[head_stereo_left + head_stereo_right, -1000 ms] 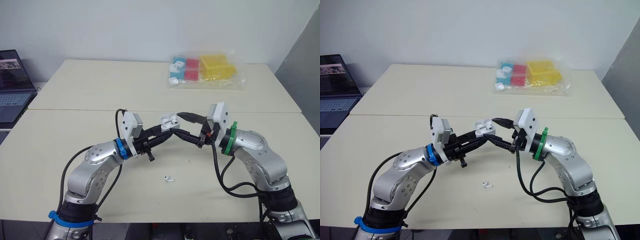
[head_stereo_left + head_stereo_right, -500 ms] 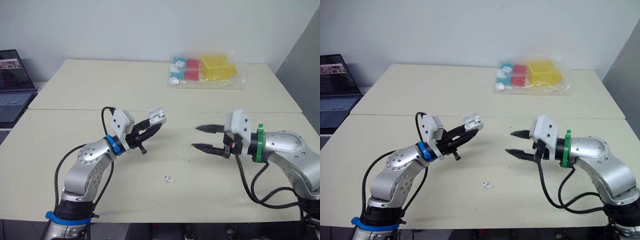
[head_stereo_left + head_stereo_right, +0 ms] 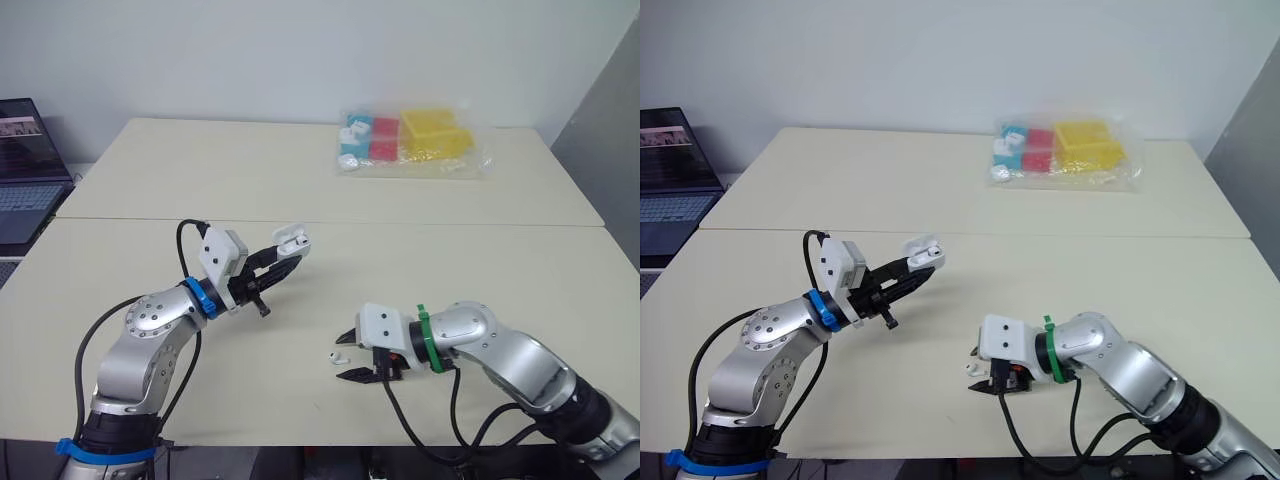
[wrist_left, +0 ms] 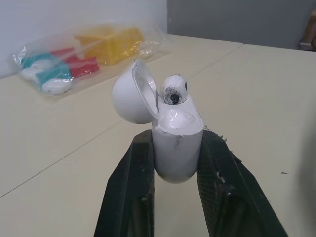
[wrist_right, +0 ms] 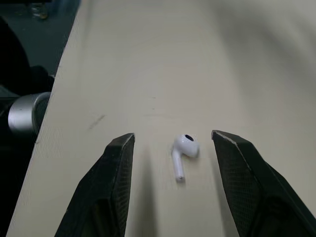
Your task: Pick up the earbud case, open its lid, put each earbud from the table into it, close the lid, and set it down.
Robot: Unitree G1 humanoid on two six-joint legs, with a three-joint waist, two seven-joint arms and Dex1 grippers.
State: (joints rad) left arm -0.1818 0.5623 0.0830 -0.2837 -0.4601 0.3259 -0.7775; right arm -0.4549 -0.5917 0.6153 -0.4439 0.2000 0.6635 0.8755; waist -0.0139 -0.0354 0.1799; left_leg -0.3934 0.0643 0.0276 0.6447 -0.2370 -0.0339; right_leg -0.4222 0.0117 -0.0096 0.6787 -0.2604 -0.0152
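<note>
White earbud case (image 4: 177,148): I am seeing it lifted off the table (image 3: 520,270), clamped by its lower body between the two black fingers of the left gripper (image 3: 288,256); its lid (image 4: 131,94) is standing hinged open to one side.
Seated earbud (image 4: 174,89): I am seeing it sitting in the case, its rounded head poking up out of the opening.
Loose earbud (image 5: 185,148): I am watching it lying on its side on the table, near the front edge, between the fingertips of the right gripper (image 3: 348,356) and touching neither.
Left gripper: it is clenching the case and holding it above the table's left half, well apart from the right gripper.
Right gripper: it is hanging low over the tabletop, fingers spread wide either side of the loose earbud, grasping nothing.
Plastic bag (image 3: 410,140): it is lying on the far table (image 3: 200,170) with blue, red and yellow items inside.
Laptop (image 3: 25,170): it is sitting open beyond the tables' left edge.
</note>
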